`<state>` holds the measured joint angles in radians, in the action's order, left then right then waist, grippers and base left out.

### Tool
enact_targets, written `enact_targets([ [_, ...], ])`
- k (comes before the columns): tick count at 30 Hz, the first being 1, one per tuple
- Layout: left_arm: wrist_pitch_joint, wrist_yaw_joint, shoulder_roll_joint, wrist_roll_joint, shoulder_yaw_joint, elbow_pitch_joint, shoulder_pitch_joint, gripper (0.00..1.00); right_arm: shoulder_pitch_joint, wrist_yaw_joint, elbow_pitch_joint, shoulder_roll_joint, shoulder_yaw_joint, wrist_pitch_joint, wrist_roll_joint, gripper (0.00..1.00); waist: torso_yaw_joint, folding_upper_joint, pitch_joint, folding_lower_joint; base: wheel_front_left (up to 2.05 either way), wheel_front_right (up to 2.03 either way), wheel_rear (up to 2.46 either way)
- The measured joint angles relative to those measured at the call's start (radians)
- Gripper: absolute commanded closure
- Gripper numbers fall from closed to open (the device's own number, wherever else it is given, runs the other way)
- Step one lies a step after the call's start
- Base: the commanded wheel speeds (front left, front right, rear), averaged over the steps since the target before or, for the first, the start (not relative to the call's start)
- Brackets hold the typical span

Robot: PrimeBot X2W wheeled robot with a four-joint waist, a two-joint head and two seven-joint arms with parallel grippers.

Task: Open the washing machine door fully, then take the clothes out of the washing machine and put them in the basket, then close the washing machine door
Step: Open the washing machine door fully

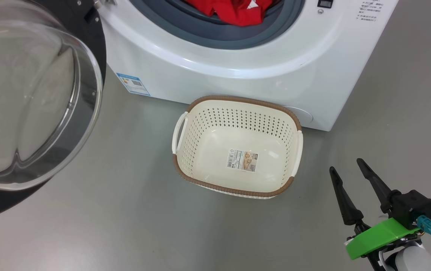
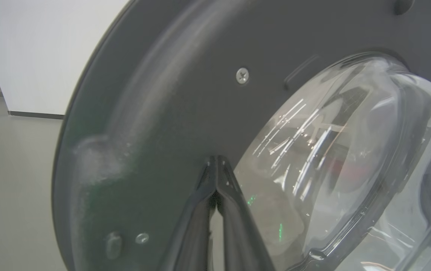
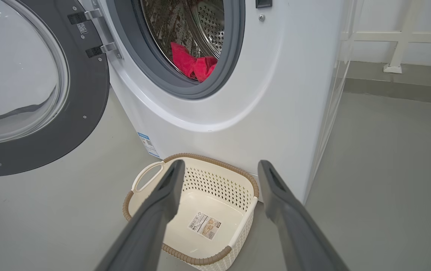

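Door (image 3: pixel 87 113): swung out to the left on its hinges, inner face and glass bowl exposed. The washer (image 1: pixel 238 82) mouth is unobstructed, so I judge the opening step near done.

Left gripper (image 2: pixel 215 162): fingers together and empty, tips at the door's dark inner ring beside the glass. Probably pushing it wider, but contact is not confirmable.

Clothes (image 1: pixel 238 13): red heap in the drum at the grey seal's lower lip.

Basket (image 1: pixel 238 100): empty, against the washer's foot under the mouth, giving a short drop.

Right gripper (image 1: pixel 346 165): fingers apart and empty, low and right of the basket, with open floor (image 1: pixel 125 226) between. The door edge bounds the route on the left.
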<state>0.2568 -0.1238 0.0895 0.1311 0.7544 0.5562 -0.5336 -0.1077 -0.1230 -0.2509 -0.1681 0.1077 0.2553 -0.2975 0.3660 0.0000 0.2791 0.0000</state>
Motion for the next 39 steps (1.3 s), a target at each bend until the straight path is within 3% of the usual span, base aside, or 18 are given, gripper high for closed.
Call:
enact_targets([
  [6,0.000,0.000,-0.003,-0.006,-0.001,-0.004,0.002,1.00,0.000,0.000,0.000,0.001,-0.001,0.000,0.000,0.00,0.000,0.0000,-0.013,0.0000,0.00,0.00,0.00],
  [14,0.000,-0.001,-0.027,0.015,-0.089,-0.067,0.059,0.97,0.000,0.000,0.003,0.007,-0.003,0.000,0.000,0.00,0.001,0.0000,-0.039,0.0000,0.00,0.00,0.00],
  [15,0.000,-0.001,-0.033,0.022,-0.104,-0.080,0.075,0.88,0.001,0.000,0.004,0.008,-0.004,0.000,0.000,0.00,0.002,0.0000,-0.043,0.0000,0.00,0.00,0.00],
  [17,0.000,-0.001,-0.039,0.044,-0.141,-0.105,0.107,0.61,0.001,0.000,0.006,0.009,-0.004,0.000,0.000,0.00,0.001,0.0000,-0.050,0.0000,0.00,0.00,0.00],
  [19,0.000,-0.001,-0.043,0.069,-0.166,-0.139,0.141,0.45,0.002,0.000,0.007,0.011,-0.006,0.000,-0.001,0.00,-0.001,0.0000,-0.058,0.0000,0.00,0.00,0.00],
  [22,0.000,-0.001,-0.047,0.087,-0.193,-0.184,0.196,0.02,0.003,0.000,0.009,0.012,-0.013,0.000,-0.001,0.00,-0.007,0.0000,-0.069,0.0000,0.00,0.00,0.00],
  [39,0.000,-0.002,-0.038,0.153,-0.538,-0.330,0.399,0.00,0.046,0.000,0.040,0.028,-0.101,0.000,-0.004,0.00,-0.074,0.0000,-0.109,0.0000,0.00,0.00,0.00],
])
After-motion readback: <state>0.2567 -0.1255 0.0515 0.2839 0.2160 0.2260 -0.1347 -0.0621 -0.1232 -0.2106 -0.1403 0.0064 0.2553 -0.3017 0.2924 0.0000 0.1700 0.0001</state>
